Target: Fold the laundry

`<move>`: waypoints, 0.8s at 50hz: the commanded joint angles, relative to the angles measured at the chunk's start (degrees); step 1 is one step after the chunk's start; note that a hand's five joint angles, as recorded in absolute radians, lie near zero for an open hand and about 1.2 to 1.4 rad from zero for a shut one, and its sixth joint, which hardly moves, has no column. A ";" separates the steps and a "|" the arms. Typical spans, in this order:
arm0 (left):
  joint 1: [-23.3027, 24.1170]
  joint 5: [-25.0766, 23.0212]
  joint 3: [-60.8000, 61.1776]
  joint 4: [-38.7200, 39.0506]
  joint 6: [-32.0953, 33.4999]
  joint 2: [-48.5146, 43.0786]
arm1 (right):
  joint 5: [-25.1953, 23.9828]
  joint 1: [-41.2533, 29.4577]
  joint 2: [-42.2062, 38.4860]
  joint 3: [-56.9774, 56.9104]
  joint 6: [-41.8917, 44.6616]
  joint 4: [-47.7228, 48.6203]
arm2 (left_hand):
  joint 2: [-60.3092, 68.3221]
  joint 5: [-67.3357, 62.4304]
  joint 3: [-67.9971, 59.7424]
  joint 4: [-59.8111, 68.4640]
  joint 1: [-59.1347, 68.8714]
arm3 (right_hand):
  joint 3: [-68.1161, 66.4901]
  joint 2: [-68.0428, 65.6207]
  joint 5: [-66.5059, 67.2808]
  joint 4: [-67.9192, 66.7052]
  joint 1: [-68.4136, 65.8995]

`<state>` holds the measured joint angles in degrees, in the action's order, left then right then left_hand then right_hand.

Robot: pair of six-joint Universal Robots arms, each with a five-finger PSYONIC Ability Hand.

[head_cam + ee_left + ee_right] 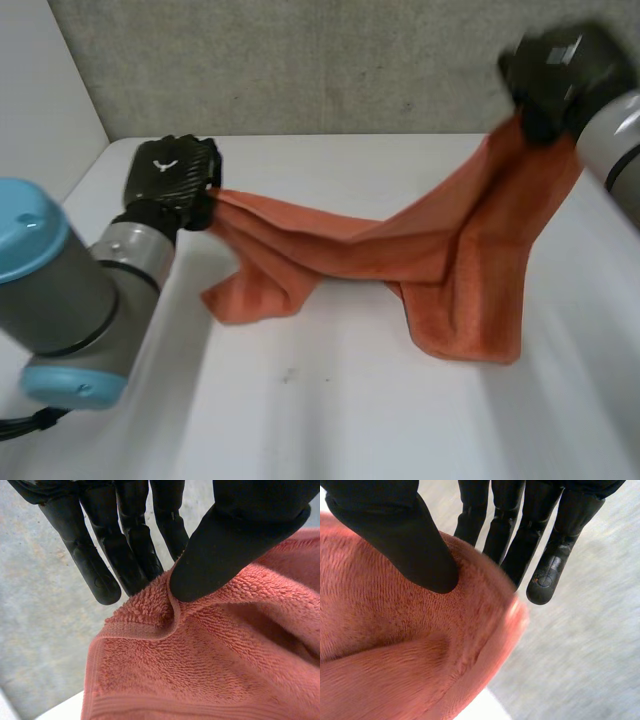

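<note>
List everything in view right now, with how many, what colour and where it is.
orange terry towel: one, orange, stretched between both hands, lower folds resting on the table.
white table: one, white, under the towel.
grey wall: one, grey, behind the table.
left hand: one, black, low, pinching the towel's hemmed edge.
right hand: one, black, raised, pinching the towel's other end.
left arm, right arm: two, grey, light-blue cap on the left.

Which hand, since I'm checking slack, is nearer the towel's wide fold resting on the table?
Right. The right hand pinches the towel above that wide fold; the left hand holds the opposite end, farther off.
</note>
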<state>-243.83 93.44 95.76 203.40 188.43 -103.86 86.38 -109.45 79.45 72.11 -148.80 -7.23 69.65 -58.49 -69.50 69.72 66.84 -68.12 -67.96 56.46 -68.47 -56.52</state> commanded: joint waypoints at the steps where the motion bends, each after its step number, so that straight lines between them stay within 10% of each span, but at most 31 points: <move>1: -1.39 -0.10 6.20 -5.12 11.96 3.04 | -0.08 -0.67 -6.50 5.06 9.76 -8.50 | 10.35 -11.51 -10.50 10.28 13.16 | -11.88 -12.04 13.54 -11.53 -23.48; 18: -1.56 0.08 -22.63 -4.41 16.09 -16.91 | 5.99 -1.90 -25.92 -23.59 13.01 2.13 | 10.35 -11.51 -10.50 10.28 13.16 | -11.88 -12.04 13.54 -11.53 -23.48; 23: -2.96 0.08 -33.79 15.12 16.26 -12.10 | 8.27 -2.17 -22.52 -35.27 6.61 23.61 | 10.35 -11.51 -10.50 10.28 13.16 | -11.88 -12.04 13.54 -11.53 -23.48; 29: -3.41 0.34 -30.48 30.97 17.40 -6.03 | 8.28 -2.43 -14.25 -27.67 4.75 33.86 | 10.35 -11.51 -10.50 10.28 13.16 | -11.88 -12.04 13.54 -11.53 -23.48; 40: -4.02 0.34 -5.32 27.31 17.94 -1.35 | 3.28 -2.34 -8.36 0.54 4.22 33.60 | 10.35 -11.51 -10.50 10.28 13.16 | -11.88 -12.04 13.54 -11.53 -23.48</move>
<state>-247.55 93.78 76.35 234.00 206.31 -105.91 93.49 -111.98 68.36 56.22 -144.58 27.46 69.73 -58.82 -69.67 69.76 66.84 -68.13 -67.96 56.46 -68.47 -56.52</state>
